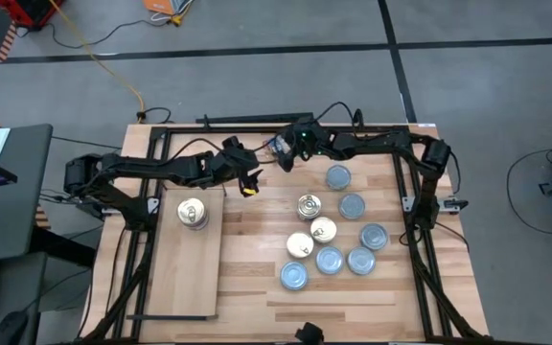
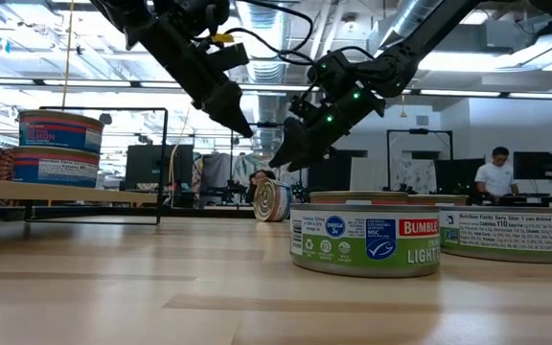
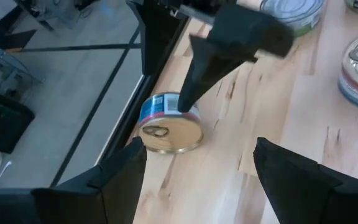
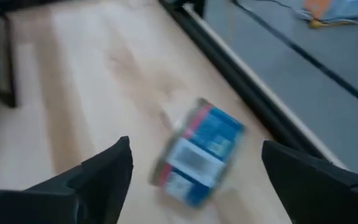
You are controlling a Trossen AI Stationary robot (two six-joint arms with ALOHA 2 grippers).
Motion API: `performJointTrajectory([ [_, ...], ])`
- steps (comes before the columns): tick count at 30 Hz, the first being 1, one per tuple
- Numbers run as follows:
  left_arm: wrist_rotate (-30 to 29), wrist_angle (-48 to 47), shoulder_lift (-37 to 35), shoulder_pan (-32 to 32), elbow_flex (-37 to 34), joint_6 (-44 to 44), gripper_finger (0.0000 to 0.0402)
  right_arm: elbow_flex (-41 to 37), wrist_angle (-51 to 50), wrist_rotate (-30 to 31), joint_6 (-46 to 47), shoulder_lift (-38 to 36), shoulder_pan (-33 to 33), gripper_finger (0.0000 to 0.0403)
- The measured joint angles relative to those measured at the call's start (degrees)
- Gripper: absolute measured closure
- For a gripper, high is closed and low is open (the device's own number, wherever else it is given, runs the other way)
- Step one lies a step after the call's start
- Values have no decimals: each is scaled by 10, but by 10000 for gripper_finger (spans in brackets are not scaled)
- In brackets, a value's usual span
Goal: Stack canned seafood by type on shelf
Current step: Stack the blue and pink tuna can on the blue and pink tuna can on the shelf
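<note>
The desk (image 1: 257, 287) carries the shelf (image 1: 185, 278) on its left side, where a gold-topped stack (image 1: 192, 213) sits so that one type has its own pile. The loose tins (image 1: 338, 240) cluster on the right, well apart from the shelf, unsorted. At the far edge a blue-labelled tin (image 3: 169, 123) lies tilted on its side. The right end effector (image 1: 281, 153) hangs over it, fingers wide, holding nothing. The left end effector (image 1: 250, 182) hovers near, open and empty.
</note>
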Motion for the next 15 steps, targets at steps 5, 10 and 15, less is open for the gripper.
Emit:
performJointTrajectory([
  [5,17,19,0,0,-3,3,119,0,11,26,16,0,11,16],
  [10,17,92,0,-3,-47,18,119,0,10,28,24,0,0,21],
  [15,12,95,0,-3,-48,7,119,0,8,24,21,1,-3,22],
])
